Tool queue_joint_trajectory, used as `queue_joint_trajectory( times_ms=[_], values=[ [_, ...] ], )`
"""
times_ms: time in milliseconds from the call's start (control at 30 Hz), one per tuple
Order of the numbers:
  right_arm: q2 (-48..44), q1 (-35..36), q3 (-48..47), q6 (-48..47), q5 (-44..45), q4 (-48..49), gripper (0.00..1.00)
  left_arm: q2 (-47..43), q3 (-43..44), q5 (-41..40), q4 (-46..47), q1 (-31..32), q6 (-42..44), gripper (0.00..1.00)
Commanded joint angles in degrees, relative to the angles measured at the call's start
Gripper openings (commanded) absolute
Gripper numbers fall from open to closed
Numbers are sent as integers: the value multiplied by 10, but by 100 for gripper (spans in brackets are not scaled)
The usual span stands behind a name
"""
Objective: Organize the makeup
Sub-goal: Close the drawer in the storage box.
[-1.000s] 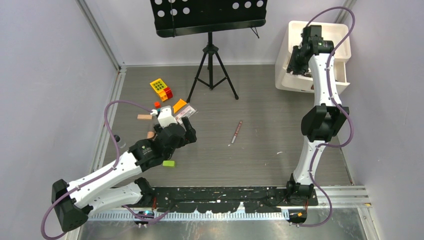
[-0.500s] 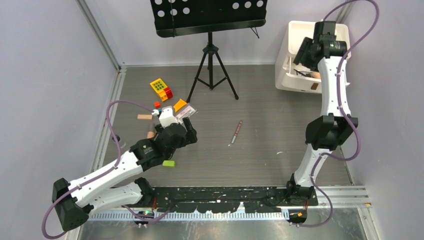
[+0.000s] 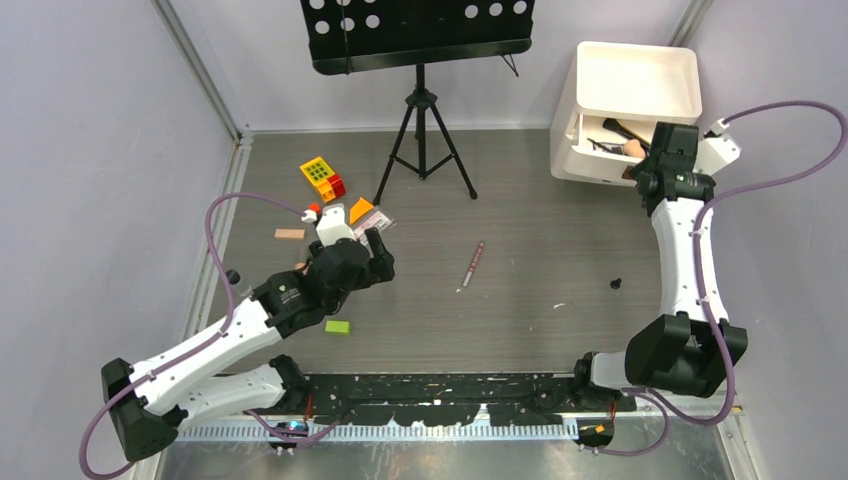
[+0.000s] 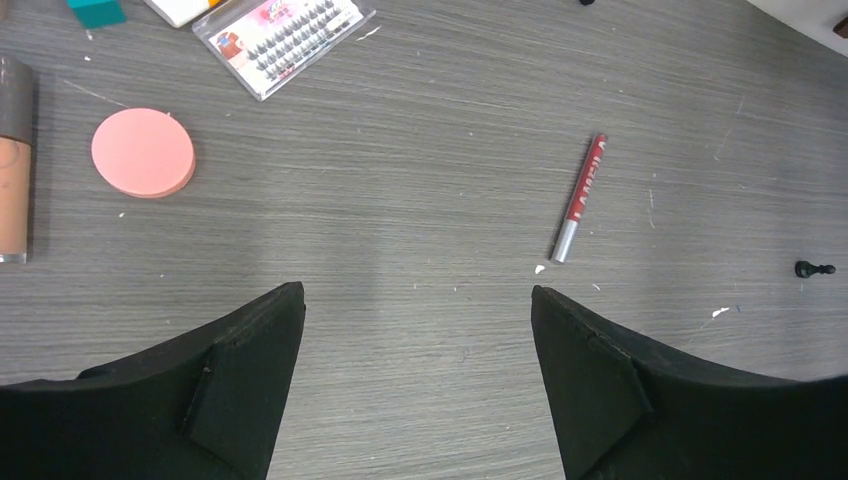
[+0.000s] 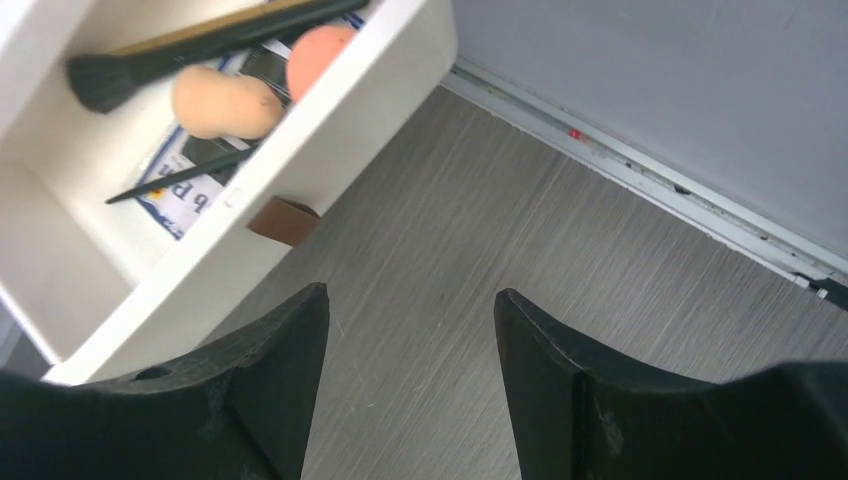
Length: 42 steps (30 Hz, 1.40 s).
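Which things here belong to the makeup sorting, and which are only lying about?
Belong to the job:
- red pencil
- pink compact
- tan bottle
- lash tray
- black brush, already in the open drawer

Only lying about:
- yellow block
- green block
- teal block
- music stand

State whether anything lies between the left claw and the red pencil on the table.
Nothing visible does: in the left wrist view, only bare table separates the open left claw from the red pencil lying ahead of it.
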<state>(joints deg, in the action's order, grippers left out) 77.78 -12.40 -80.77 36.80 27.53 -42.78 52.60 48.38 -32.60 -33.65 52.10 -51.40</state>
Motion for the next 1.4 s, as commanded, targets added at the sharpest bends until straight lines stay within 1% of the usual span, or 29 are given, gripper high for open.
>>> queue_joint_trajectory(
  times_ms=[0,133,233,333,500,633,700,833,1000,1200,1367],
  values=[
    [-16,-9,51,44,14,67,66,1,32,8,-25,-2,23,85],
    [13,-23,70,51,-5,98,66,2,31,14,-24,-2,21,84],
    [65,-45,31,50,-7,105,67,13,38,22,-11,-2,23,84],
    [119,-70,-18,49,-19,115,67,35,56,32,-4,-1,32,84],
    [230,-76,-152,23,-23,89,66,59,71,56,1,-1,35,82],
    [306,-77,-245,10,-55,69,66,59,66,62,4,-1,30,82],
    [323,-77,-265,11,-80,76,65,58,65,61,5,-2,33,82],
    [331,-77,-254,21,-155,136,63,60,64,55,4,-2,37,82],
    [347,-67,-250,9,-238,168,62,68,61,57,16,-2,37,82],
    [336,-45,-222,-14,-311,216,62,76,61,63,19,-2,37,82],
    [304,-40,-171,-15,-338,284,62,64,52,60,23,-2,35,82]
  ],
)
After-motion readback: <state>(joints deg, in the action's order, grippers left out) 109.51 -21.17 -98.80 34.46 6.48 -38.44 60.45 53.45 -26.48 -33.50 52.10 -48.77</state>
